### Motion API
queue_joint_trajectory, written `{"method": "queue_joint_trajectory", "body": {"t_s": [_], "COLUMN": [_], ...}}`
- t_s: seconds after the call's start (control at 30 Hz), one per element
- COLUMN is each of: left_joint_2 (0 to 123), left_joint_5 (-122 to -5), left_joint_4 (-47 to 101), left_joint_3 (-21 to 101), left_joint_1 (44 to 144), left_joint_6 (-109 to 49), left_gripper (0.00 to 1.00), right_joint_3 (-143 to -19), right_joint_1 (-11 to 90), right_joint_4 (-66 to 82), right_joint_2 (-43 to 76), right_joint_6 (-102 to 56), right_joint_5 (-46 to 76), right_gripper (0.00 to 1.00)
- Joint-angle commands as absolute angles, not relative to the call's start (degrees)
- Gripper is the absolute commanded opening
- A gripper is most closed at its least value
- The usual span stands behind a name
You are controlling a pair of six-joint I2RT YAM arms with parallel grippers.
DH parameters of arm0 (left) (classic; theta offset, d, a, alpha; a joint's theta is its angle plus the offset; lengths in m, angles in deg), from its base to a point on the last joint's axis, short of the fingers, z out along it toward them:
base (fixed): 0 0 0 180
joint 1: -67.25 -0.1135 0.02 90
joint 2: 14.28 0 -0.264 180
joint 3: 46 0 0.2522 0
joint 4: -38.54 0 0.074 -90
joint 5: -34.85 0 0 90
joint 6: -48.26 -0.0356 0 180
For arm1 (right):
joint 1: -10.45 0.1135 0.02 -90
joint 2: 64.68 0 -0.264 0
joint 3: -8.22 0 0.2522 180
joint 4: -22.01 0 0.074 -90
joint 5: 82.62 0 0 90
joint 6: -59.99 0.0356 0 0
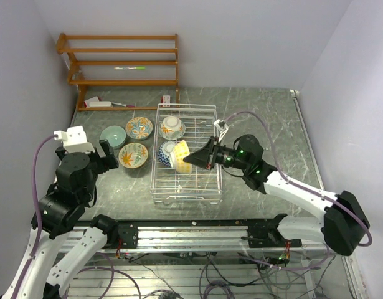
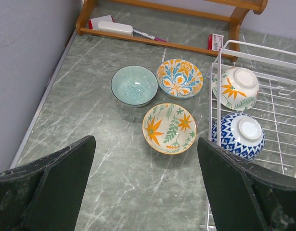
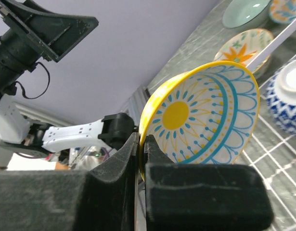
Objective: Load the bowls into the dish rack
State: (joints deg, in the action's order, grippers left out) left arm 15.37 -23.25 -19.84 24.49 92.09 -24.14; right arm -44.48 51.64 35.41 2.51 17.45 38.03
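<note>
Green marbled table (image 1: 260, 118) carries a white wire dish rack (image 1: 186, 106) with two bowls already upturned inside: a floral bowl (image 2: 236, 88) at its far end and a blue-and-white bowl (image 2: 237, 134) mid-rack. The right gripper (image 3: 140, 149) is clenched on the rim of a yellow sun-patterned bowl (image 3: 200, 120), held on edge over the rack's middle. This looks like the placing step: lower it between the wires, then release. The left gripper (image 2: 146, 144) hangs released left of the rack, above three waiting bowls (image 2: 169, 128).
</note>
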Motion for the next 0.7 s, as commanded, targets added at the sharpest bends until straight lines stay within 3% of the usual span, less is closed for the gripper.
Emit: {"method": "queue_joint_trajectory", "body": {"t_s": [0.0,0.4,0.67], "left_joint_2": [14.63,14.5,14.06], "left_joint_5": [-22.25,-22.6,-21.73], "left_joint_4": [-20.17,-20.34,-21.14], "left_joint_3": [26.1,26.19,26.11], "left_joint_1": [91.68,91.68,91.66], "left_joint_6": [-23.72,-23.86,-24.54], "left_gripper": [0.98,0.98,0.98], "right_joint_3": [-43.52,-39.67,-37.58], "right_joint_1": [54.74,59.36,60.76], "right_joint_4": [52.19,69.42,73.57], "right_joint_2": [5.8,22.12,25.54], "right_joint_6": [24.73,32.41,36.6], "right_joint_5": [36.9,34.63,33.34], "right_gripper": [0.0,0.0,0.01]}}
